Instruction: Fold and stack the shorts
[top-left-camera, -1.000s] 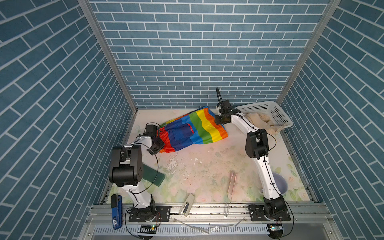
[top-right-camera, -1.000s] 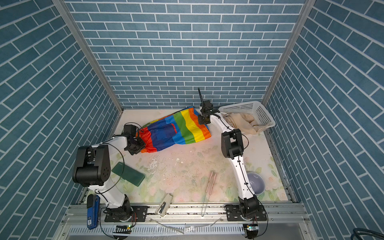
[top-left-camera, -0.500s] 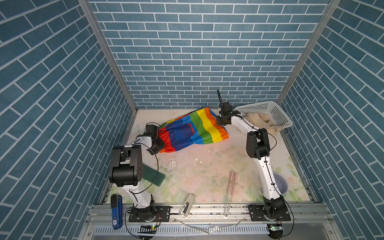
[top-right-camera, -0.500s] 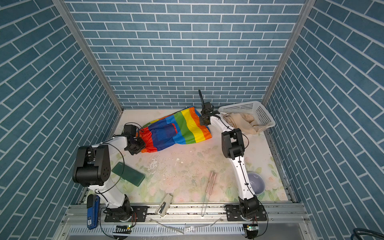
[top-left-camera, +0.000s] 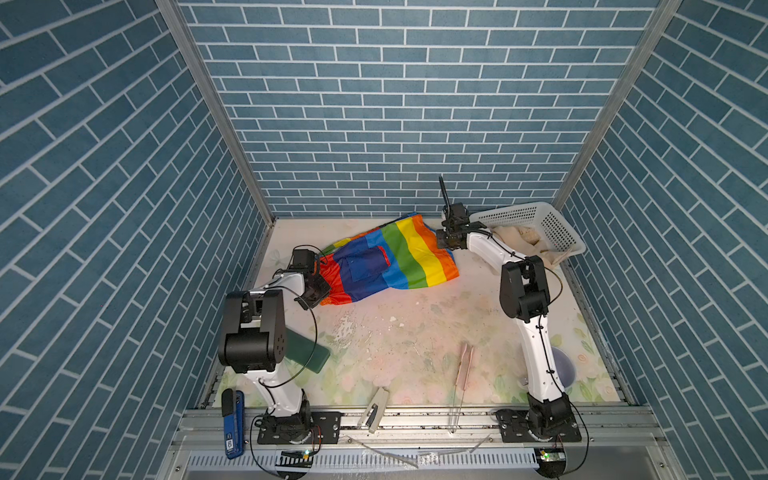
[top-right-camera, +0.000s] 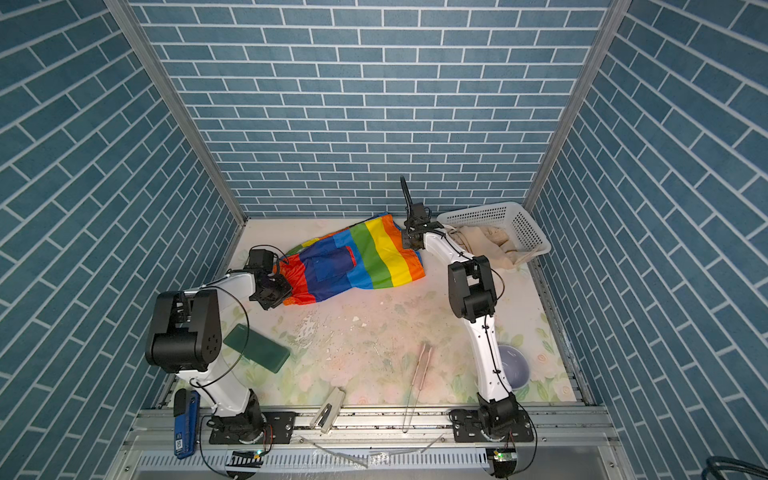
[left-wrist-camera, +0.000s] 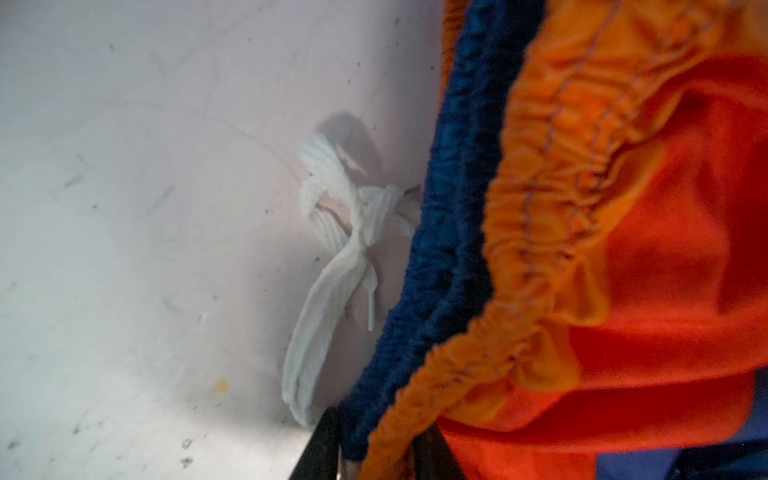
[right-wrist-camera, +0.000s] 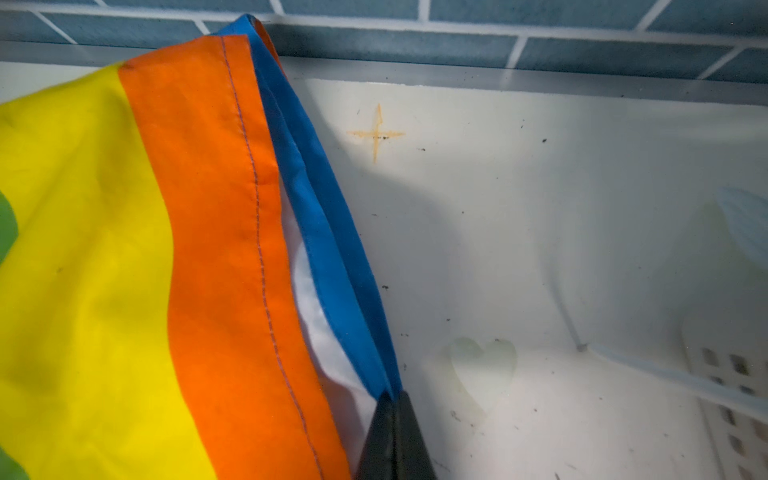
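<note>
Rainbow shorts (top-left-camera: 390, 262) are held stretched along the tabletop's (top-left-camera: 415, 332) far edge, waistband (left-wrist-camera: 519, 249) clenched by the left gripper (left-wrist-camera: 376, 451), hem (right-wrist-camera: 332, 249) pinched by the right gripper (right-wrist-camera: 392, 415). Only the hem's blue layer appears caught; the orange layer could sag during folding.

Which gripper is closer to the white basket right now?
Right. The right gripper is just beside the basket, shut on the rainbow shorts at that end. The left gripper grips their opposite end, with the garment between it and the basket.
</note>
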